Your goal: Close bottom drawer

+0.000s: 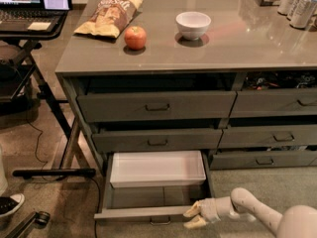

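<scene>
— Where do we see the bottom drawer (148,213)?
— In the left stack at floor level, pulled well out under two taller drawers, with open floor (54,202) to its left.
— And our tool (194,218)?
— Low at the right end of the drawer front, with its fingers apart.
— What is inside?
— We see a white tray (157,168) toward the back. A bowl (193,24) and an apple (135,37) sit on the bench (223,48).

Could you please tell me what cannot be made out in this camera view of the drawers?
- Whether the tool, low at the right end of the bottom drawer front, actually touches it: camera view, they overlap.
- The drawer floor under the white tray: covered by the tray.
- Contents of the upper right drawer: too dark and small.
- The cans: cut off by the top right edge.
</scene>
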`<act>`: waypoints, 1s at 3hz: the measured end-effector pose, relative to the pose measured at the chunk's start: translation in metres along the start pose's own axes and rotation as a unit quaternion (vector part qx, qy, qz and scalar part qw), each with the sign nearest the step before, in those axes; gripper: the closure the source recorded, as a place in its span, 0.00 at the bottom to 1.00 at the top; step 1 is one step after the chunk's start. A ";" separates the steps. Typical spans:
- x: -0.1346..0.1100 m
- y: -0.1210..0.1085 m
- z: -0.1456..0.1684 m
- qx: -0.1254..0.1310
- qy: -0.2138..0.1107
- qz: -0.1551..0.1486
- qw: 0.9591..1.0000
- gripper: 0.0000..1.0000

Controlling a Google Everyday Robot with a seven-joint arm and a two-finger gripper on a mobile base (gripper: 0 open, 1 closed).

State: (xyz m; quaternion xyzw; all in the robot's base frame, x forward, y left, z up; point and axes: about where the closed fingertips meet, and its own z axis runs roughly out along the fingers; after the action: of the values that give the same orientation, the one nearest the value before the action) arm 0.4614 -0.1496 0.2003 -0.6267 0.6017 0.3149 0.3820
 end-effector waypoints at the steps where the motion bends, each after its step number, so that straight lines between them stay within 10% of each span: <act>1: 0.000 0.005 0.000 0.000 0.000 0.000 1.000 0.00; 3: -0.007 -0.041 0.009 -0.003 0.004 -0.014 1.000 0.00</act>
State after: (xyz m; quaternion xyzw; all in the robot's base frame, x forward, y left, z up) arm 0.5020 -0.1386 0.2058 -0.6373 0.5937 0.3088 0.3822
